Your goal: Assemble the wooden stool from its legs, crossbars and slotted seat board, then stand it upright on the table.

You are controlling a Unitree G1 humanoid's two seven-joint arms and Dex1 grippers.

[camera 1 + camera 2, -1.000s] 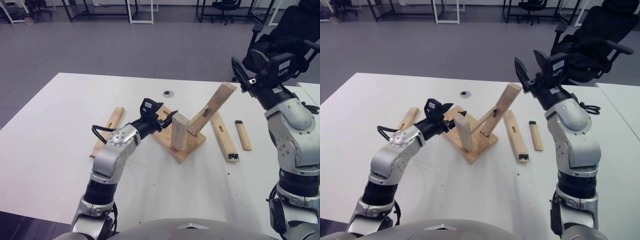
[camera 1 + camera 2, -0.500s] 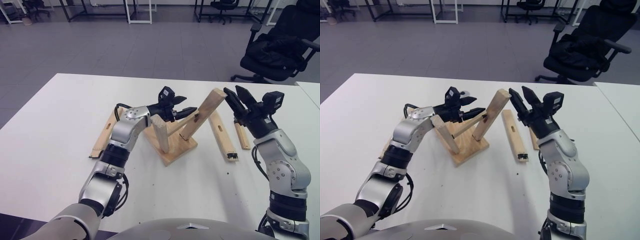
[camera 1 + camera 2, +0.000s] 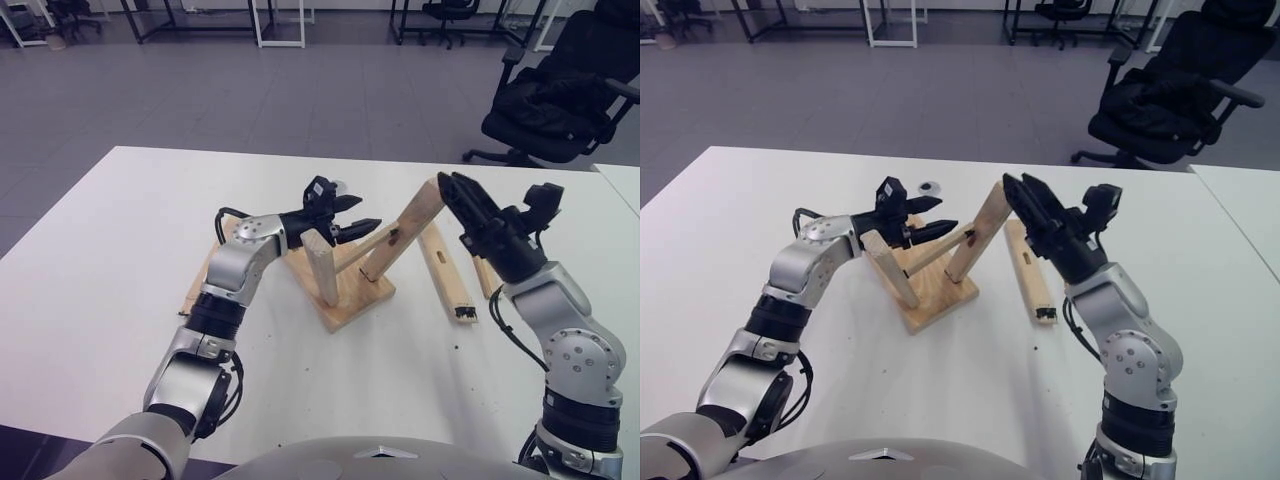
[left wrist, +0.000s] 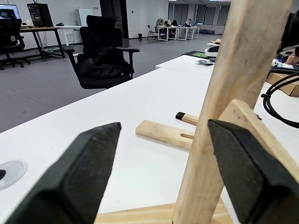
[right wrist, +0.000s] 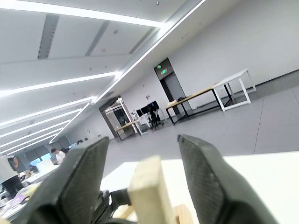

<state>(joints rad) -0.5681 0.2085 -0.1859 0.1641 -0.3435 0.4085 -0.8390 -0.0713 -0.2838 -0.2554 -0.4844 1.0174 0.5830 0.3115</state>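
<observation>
On the white surface, middle of the scene, a square pale wooden seat board lies flat. Two square-section pale wooden legs stand up out of it. The near leg leans a little. The tilted leg slants up and away to the right. A thin wooden crossbar runs between them.

Just right of the board a loose leg with a slot cut in it lies flat. Beyond it lies a short stick of wood with a dark end, largely covered by the right arm in the head views. On the far left, more pale wooden pieces lie flat, partly hidden behind the left forearm. A small round grommet is set in the surface behind the board, and a black office chair stands on the floor beyond.

From the left, the left end effector hangs over the board just above the crossbar. Its black fingers are spread wide and hold nothing. The near leg stands in front of it and blocks part of it in the head views.

From the right, the right end effector sits at the top of the tilted leg. Its fingers are apart with the leg's end between them. Whether they touch the wood cannot be told.
</observation>
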